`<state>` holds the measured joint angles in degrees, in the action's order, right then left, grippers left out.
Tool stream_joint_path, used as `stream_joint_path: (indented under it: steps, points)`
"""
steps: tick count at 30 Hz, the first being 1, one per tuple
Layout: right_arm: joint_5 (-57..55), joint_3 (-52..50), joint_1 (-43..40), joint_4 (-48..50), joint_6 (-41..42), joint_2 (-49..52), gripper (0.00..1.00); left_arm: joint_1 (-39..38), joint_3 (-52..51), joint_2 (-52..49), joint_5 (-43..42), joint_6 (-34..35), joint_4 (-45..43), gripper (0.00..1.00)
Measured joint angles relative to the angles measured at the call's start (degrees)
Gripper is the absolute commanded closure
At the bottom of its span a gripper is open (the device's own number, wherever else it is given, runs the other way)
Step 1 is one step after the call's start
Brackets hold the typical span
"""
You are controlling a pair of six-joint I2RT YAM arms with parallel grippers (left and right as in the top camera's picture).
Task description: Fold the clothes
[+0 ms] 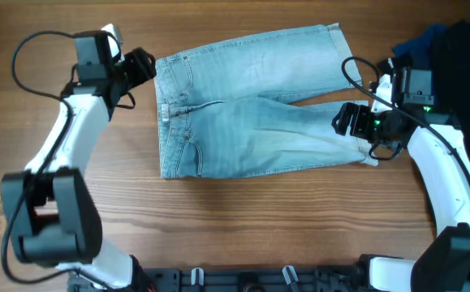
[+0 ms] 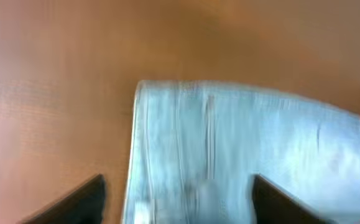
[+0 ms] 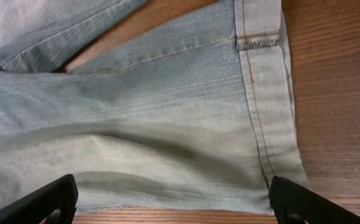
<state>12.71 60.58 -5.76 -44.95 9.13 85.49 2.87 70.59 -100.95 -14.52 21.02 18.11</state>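
Denim shorts (image 1: 251, 101), soft but thick-seamed: I'd pinch the cuff (image 3: 260, 93) under my wide-open, empty right gripper (image 3: 173, 199), while my left gripper (image 2: 180, 205) gapes empty at the waistband (image 1: 166, 113).

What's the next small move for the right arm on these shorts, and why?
Probably lower the right gripper and close it on the cuff of the leg nearer the robot. Its jaws stand open just above that cuff. The shorts lie flat and unfolded, and the left gripper is open at the waistband, holding nothing.
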Motion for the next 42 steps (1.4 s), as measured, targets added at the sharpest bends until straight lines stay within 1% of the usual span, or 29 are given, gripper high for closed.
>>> stream_joint_path:
  steps: [1, 3, 6, 7, 9, 10, 12, 13, 15, 16, 17, 18, 19, 20, 22, 24, 27, 28, 31, 33, 34, 35, 36, 37, 39, 41, 42]
  points:
    - [0.20, -0.07, 0.00, 0.92, 0.00, 0.00, 0.00, -0.02, -0.02, 0.66, -0.72, 0.72, 4.55, 0.14]
    - [0.39, -0.11, 0.00, -1.27, -0.44, 0.00, 0.00, -0.02, -0.22, 0.46, -2.36, 1.99, 12.44, 0.14]
    - [1.03, -0.15, 0.00, -2.16, -1.70, 0.00, 0.01, -0.02, -0.37, 0.44, -3.93, 2.51, 22.18, 0.14]
    - [1.01, -0.17, 0.00, -1.75, -1.92, 0.00, 0.02, -0.02, -0.39, 0.44, -4.09, 2.54, 23.61, 0.14]
    - [-0.37, -0.17, 0.00, -0.81, -1.95, 0.35, 0.09, -0.02, -0.48, 0.44, -4.24, 2.51, 27.96, 0.13]
    - [-1.42, -0.15, 0.00, -1.05, -1.92, 0.85, 0.12, -0.02, -0.48, 0.44, -4.09, 2.47, 28.57, 0.13]
    - [-4.74, -0.15, 0.00, -3.61, -0.85, 4.00, 0.14, -0.02, -0.90, 0.44, -2.08, 2.25, 31.15, 0.12]
    - [-6.38, -0.17, 0.00, -4.87, 0.11, 5.70, 0.14, -0.02, -1.38, 0.44, -1.22, 2.23, 31.54, 0.11]
    - [-8.74, -0.20, 0.00, -5.57, 1.53, 9.79, 0.20, -0.02, -3.34, 0.44, -0.11, 2.23, 30.45, 0.11]
    - [-9.07, -0.20, 0.00, -5.64, 1.70, 11.04, 0.30, -0.02, -4.09, 0.44, 0.11, 2.23, 29.64, 0.11]
    - [-9.53, -0.20, 0.00, -5.64, 1.99, 12.85, 0.45, -0.02, -5.49, 0.44, 0.28, 2.23, 27.65, 0.13]
    - [-9.77, -0.22, 0.00, -5.62, 2.16, 13.05, 0.53, -0.02, -6.58, 0.44, 0.35, 2.23, 27.06, 0.20]
    - [-10.03, -0.22, 0.00, -5.68, 2.49, 14.32, 0.55, -0.02, -7.87, 0.44, 0.52, 2.21, 27.06, 0.25]
    - [-10.21, -0.22, 0.00, -5.97, 2.62, 14.45, 0.55, -0.02, -8.20, 0.42, 0.52, 1.97, 27.08, 0.26]
    - [-10.43, -0.22, 0.00, -7.34, 2.80, 14.47, 0.67, -0.02, -8.31, 0.42, -0.79, 1.09, 27.08, 0.25]
    - [-13.20, -0.22, 0.00, -9.75, 3.93, 14.49, 0.71, -0.02, -8.31, 0.42, -1.88, 0.35, 27.08, 0.25]
    - [-17.49, -0.24, 0.00, -10.80, 7.15, 14.49, 0.71, -0.02, -8.31, 0.42, -2.12, 0.04, 27.04, 0.25]
    - [-18.08, -0.24, 0.00, -10.71, 7.65, 14.51, 0.73, -0.02, -8.31, 0.42, -2.14, 0.02, 27.04, 0.25]
    - [-19.21, -0.35, 0.00, -8.44, 8.59, 14.80, 0.74, -0.02, -8.31, 0.42, -2.14, -0.17, 27.04, 0.24]
    - [-17.88, 0.83, 0.00, -9.79, 7.63, 14.80, 0.87, -0.02, -8.31, 0.42, -2.16, -0.35, 27.04, 0.30]
    - [-16.28, 2.56, 0.00, -10.36, 6.25, 14.80, 0.92, -0.02, -8.31, 0.42, -2.34, -0.50, 27.02, 0.37]
    - [-15.43, 3.63, 0.00, -10.29, 5.86, 14.80, 0.96, -0.02, -8.31, 0.42, -2.38, -0.57, 26.91, 0.40]
    - [-14.29, 4.68, 0.00, -9.88, 5.11, 14.80, 0.96, -0.02, -8.31, 0.42, -2.56, -0.72, 26.86, 0.48]
    - [-12.68, 5.55, 0.00, -9.35, 4.26, 14.80, 0.96, -0.02, -8.31, 0.42, -2.82, -0.79, 26.86, 0.50]
    - [-11.63, 5.46, 0.00, -8.37, 4.02, 14.80, 0.96, -0.02, -8.31, 0.42, -3.52, -0.94, 26.75, 0.48]
    - [-11.21, 3.39, 0.00, -4.11, 4.09, 14.82, 0.96, -0.02, -8.31, 0.50, -3.98, -1.27, 26.53, 0.44]
    - [-11.19, 0.94, 0.00, -1.46, 4.09, 14.95, 0.96, -0.02, -8.31, 0.66, -4.13, -1.51, 26.58, 0.43]
